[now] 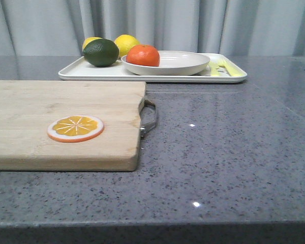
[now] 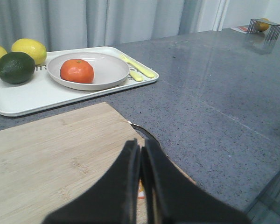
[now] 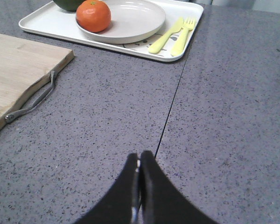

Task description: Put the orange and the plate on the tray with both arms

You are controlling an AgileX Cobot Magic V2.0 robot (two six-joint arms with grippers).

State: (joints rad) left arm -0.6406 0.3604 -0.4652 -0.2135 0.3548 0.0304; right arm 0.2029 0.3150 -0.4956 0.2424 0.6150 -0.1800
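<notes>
While hovering low above the pale wooden cutting board (image 2: pixel 51 158), left black gripper (image 2: pixel 141 154) with fingers pressed together, holding nothing. Right black gripper (image 3: pixel 139 163) likewise closed and empty, poised over the grey speckled countertop (image 3: pixel 214 116), well apart from the board's metal handle (image 3: pixel 35 100). Farther back, whole glossy orange (image 1: pixel 143 55) resting in the shallow off-white round plate (image 1: pixel 185 63), plate sitting on the flat white rectangular tray (image 1: pixel 86 74). Beside the plate on the tray: dark green avocado (image 1: pixel 100 52), two yellow lemons (image 1: pixel 126 43), yellow plastic cutlery (image 3: pixel 170 37). Flat orange slice disc (image 1: pixel 75 127) lying on the board.
</notes>
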